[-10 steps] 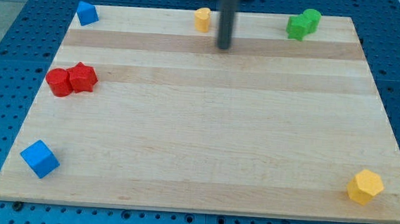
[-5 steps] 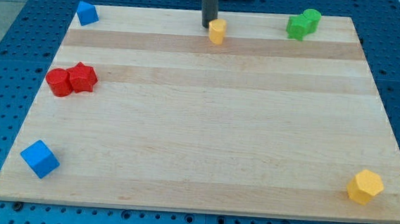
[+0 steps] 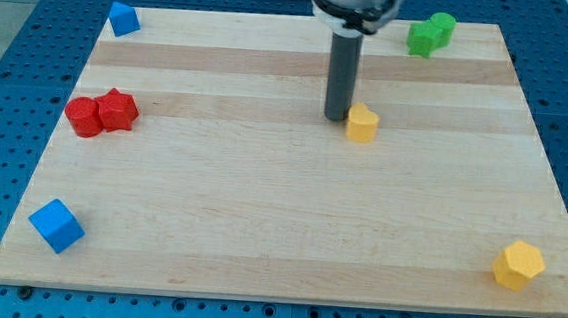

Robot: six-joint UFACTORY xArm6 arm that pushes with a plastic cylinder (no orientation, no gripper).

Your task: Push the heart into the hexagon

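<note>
The small yellow heart (image 3: pixel 363 122) lies on the wooden board, right of centre in its upper half. My tip (image 3: pixel 338 116) stands right at the heart's upper left side, touching it or nearly so. The yellow hexagon (image 3: pixel 517 265) sits near the board's bottom right corner, far from the heart toward the view's lower right.
Two red blocks (image 3: pixel 102 113) sit together at the left edge. A blue cube (image 3: pixel 56 225) lies at the bottom left, a small blue block (image 3: pixel 123 17) at the top left. Two green blocks (image 3: pixel 430 34) sit at the top right. The board (image 3: pixel 281 199) rests on a blue pegboard.
My tip went behind the heart at the board's top edge and has pushed it down and to the right, toward the board's middle. The other blocks have not moved.
</note>
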